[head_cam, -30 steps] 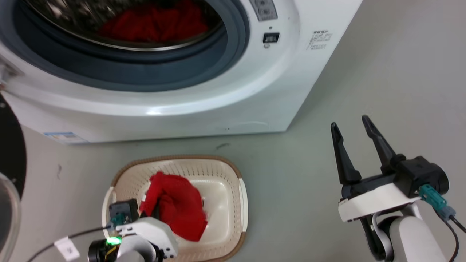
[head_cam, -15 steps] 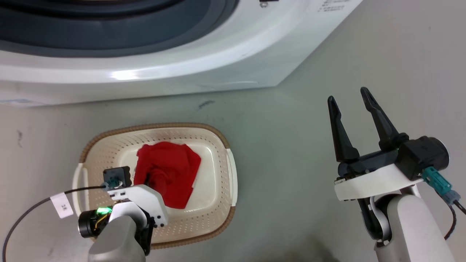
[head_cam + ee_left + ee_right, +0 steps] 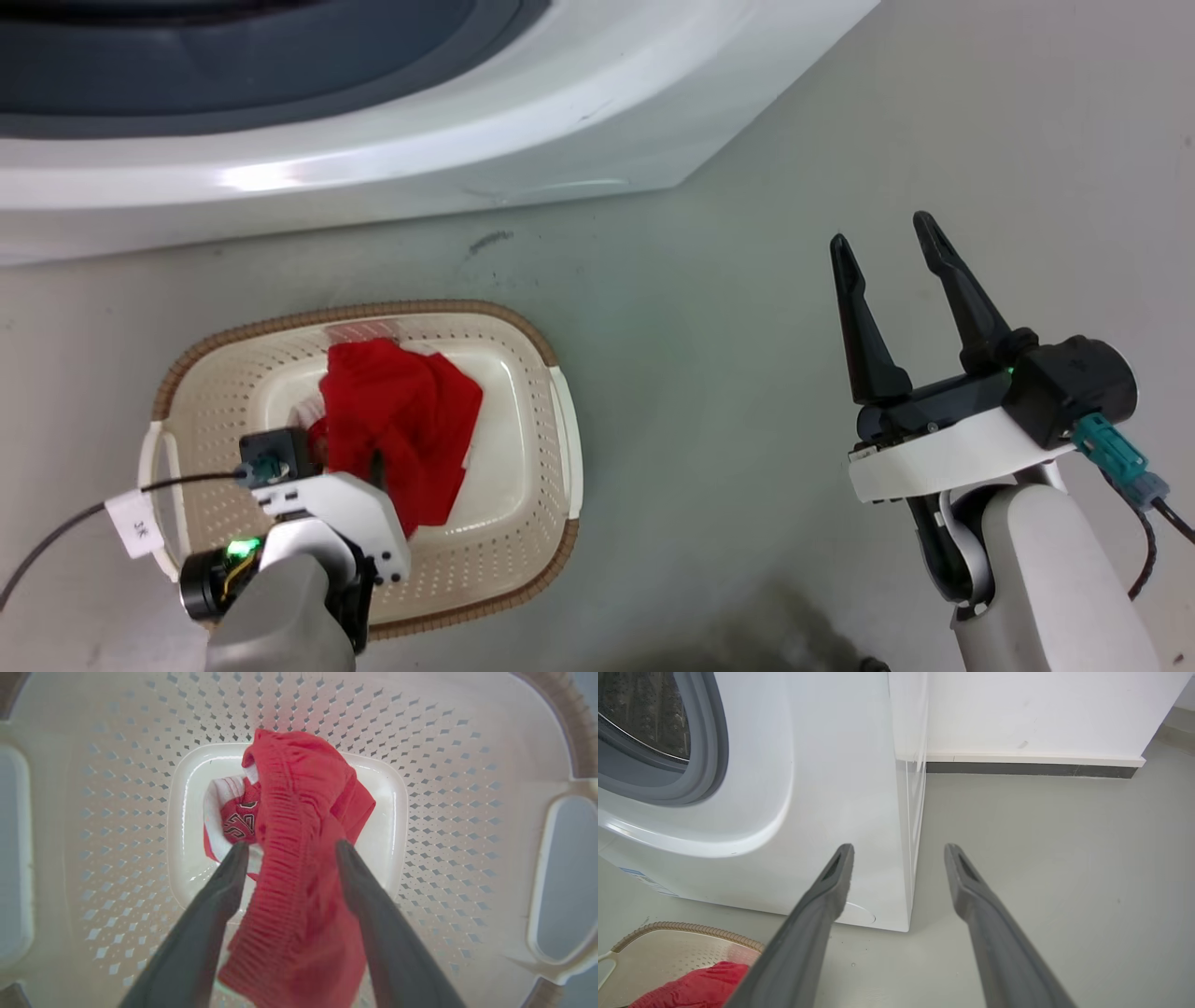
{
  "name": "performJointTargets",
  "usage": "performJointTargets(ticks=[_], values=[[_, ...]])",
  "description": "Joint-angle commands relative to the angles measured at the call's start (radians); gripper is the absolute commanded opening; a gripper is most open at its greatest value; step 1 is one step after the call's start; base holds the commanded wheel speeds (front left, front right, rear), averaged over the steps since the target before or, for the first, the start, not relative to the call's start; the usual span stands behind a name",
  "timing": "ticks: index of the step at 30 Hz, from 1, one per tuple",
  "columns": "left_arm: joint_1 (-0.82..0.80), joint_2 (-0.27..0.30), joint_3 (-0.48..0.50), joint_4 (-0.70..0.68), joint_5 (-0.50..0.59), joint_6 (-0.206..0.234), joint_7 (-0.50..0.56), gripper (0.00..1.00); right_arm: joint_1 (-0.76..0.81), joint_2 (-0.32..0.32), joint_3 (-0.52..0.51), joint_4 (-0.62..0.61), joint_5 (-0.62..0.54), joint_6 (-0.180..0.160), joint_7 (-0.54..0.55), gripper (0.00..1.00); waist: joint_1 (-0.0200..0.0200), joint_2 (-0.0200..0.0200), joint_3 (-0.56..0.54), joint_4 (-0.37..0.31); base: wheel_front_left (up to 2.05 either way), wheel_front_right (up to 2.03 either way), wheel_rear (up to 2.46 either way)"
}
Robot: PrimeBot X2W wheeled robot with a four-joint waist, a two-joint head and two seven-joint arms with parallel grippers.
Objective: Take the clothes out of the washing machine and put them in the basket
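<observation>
The cream basket (image 3: pixel 556 439) stands on the floor in front of the washing machine (image 3: pixel 467 121). Red clothes (image 3: pixel 401 411) lie heaped in it. My left gripper (image 3: pixel 373 467) reaches down into the basket. In the left wrist view it (image 3: pixel 289 845) is open, and a ribbed red garment (image 3: pixel 303 788) lies loose between its spread fingers, over a red piece with white trim (image 3: pixel 238 821) on the basket's floor (image 3: pixel 383 826). Off to the right my right gripper (image 3: pixel 880 231) hovers open and empty above the floor, facing the washing machine's corner (image 3: pixel 831 788). The drum's contents are out of view.
The grey door ring and a slice of steel drum (image 3: pixel 644 714) show at the right wrist view's upper left. Bare grey floor (image 3: pixel 709 373) spreads between the basket and my right arm. A white wall with a dark skirting strip (image 3: pixel 1027 768) runs behind the machine.
The head camera has tipped down, so the drum has slid out of the picture. The red garment has sunk lower into the basket with my left gripper. My right gripper has moved lower, still open.
</observation>
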State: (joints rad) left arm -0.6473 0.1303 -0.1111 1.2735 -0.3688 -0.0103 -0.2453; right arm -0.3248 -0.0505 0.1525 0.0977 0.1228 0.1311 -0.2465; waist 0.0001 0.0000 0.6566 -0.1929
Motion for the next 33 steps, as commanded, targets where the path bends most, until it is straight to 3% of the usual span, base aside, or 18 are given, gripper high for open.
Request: performJointTargets(ticks=[1,13,22,33], values=[[0.022,-0.002,0.004,0.006,-0.008,-0.005,-0.003,1.0,-0.004,0.001,-0.002,0.009,0.001,-0.001,-0.007,1.0,-0.0001,0.0,-0.033,0.007,0.0,0.0,0.0],[0.146,-0.055,0.013,-0.064,-0.037,-0.042,-0.021,1.0,0.107,0.0,-0.054,0.048,-0.044,-0.001,0.014,1.0,-0.0001,0.0,-0.295,0.071,0.0,0.0,0.0],[0.285,-0.072,0.046,-0.328,0.002,-0.013,-0.02,1.0,0.177,0.0,-0.082,0.013,-0.047,-0.001,0.047,1.0,-0.0001,0.0,-0.427,0.103,0.0,0.0,0.0],[0.394,-0.08,0.058,-0.75,0.107,0.031,-0.02,1.0,0.243,0.0,-0.105,-0.042,-0.055,-0.001,0.087,1.0,-0.0001,0.0,-0.511,0.133,0.0,0.0,0.0]])
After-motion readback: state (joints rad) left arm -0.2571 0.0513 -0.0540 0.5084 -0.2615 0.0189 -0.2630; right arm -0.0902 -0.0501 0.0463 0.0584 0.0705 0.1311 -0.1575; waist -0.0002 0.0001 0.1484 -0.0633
